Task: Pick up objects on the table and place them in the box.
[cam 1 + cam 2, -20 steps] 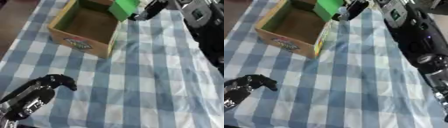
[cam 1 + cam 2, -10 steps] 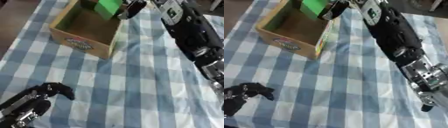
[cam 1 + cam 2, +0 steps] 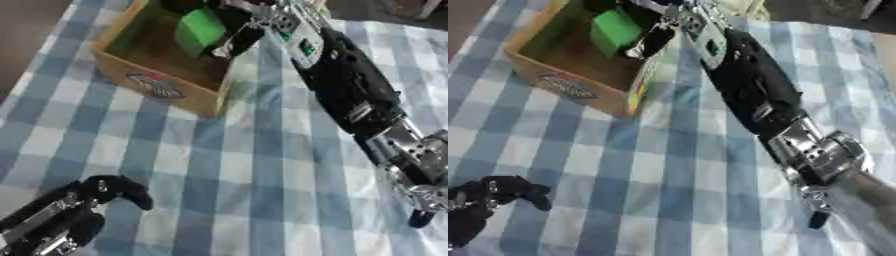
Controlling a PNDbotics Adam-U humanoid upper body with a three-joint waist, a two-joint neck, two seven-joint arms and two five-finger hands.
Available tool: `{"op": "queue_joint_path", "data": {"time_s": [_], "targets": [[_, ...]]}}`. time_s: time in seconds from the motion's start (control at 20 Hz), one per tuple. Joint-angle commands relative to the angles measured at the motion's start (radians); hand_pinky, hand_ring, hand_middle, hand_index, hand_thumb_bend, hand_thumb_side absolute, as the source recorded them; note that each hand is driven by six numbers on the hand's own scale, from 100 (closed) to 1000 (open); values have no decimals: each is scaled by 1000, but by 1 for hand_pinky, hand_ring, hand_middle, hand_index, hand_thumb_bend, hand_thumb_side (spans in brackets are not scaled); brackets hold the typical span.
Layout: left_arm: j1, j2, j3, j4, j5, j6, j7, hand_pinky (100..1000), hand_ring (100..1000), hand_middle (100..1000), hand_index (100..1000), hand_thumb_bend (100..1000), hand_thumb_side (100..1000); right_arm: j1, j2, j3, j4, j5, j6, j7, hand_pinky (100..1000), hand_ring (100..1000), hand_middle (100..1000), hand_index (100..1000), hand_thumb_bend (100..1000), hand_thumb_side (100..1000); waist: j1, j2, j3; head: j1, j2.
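Right hand point(image 3: 234, 31) was clenched on the green block point(image 3: 199, 29), holding it over the open box point(image 3: 156, 86); release not yet done. Left hand point(image 3: 83, 210) idled curled, empty, low-left over the table point(image 3: 254, 190).

right hand point(image 3: 229, 30) | grips green block point(image 3: 199, 31) | over box point(image 3: 157, 86)

A blue-and-white checked tablecloth point(image 3: 262, 165) covered the table, lying mostly flat with faint creases. Dark brown floor point(image 3: 26, 30) showed past its left edge, at the upper left corner.
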Motion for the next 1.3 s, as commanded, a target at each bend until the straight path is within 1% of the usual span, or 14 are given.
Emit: {"op": "queue_joint_path", "data": {"time_s": [0.05, 0.15, 0.25, 0.3, 0.4, 0.45, 0.7, 0.95, 1.1, 1.2, 1.3], "targets": [[-13, -2, -8, -9, -8, -7, -4, 936, 750, 714, 880, 135, 835, -13, 11, 8, 6, 52, -17, -9, 827, 749, 806, 686, 121, 329, 6, -15, -1, 2, -10], [-14, -3, -10, -8, -11, -9, -4, 937, 750, 714, 880, 134, 834, -13, 16, 14, -3, 72, -29, -13, 839, 765, 822, 843, 225, 495, 6, -15, -4, 4, -10], [-15, -3, -10, -8, -11, -10, -4, 937, 750, 714, 880, 134, 834, -11, 16, 18, -13, 87, -37, -14, 839, 765, 822, 843, 225, 495, 6, -15, -5, 6, -11], [-15, -2, -9, -8, -12, -10, -4, 937, 751, 714, 880, 133, 835, -11, 16, 20, -18, 94, -40, -14, 866, 799, 872, 991, 333, 630, 6, -15, -6, 6, -11], [-14, -2, -9, -7, -12, -10, -4, 937, 751, 714, 880, 134, 834, -11, 11, 27, -43, 118, -45, -11, 870, 802, 879, 999, 345, 631, 7, -16, -12, 9, -11], [-15, -2, -9, -7, -13, -11, -4, 938, 751, 715, 880, 133, 833, -11, 9, 29, -57, 124, -47, -12, 874, 809, 892, 1000, 370, 635, 7, -16, -15, 10, -10], [-14, 0, -6, -5, -15, -12, -4, 938, 752, 715, 881, 132, 835, -12, -8, 32, -122, 144, -38, -31, 883, 817, 892, 1000, 451, 626, 11, -17, -29, 12, -6], [-12, 2, -6, -5, -16, -13, -4, 939, 753, 715, 881, 131, 835, -14, -29, 48, -203, 177, -44, -38, 910, 842, 898, 1000, 584, 627, 14, -18, -44, 16, -4], [-11, 3, -5, -4, -18, -14, -4, 939, 754, 716, 881, 129, 835, -12, -40, 59, -254, 196, -57, -30, 916, 847, 898, 1000, 609, 622, 18, -21, -53, 18, -2], [-9, 3, -2, -4, -19, -15, -4, 939, 754, 716, 881, 128, 834, -10, -47, 63, -289, 187, -64, -31, 914, 844, 896, 1000, 635, 587, 22, -22, -65, 22, -1], [-5, 5, 5, -3, -21, -16, -4, 939, 754, 716, 881, 127, 834, -8, -61, 66, -330, 159, -66, -36, 911, 840, 895, 1000, 641, 549, 26, -24, -84, 31, -1]]}}
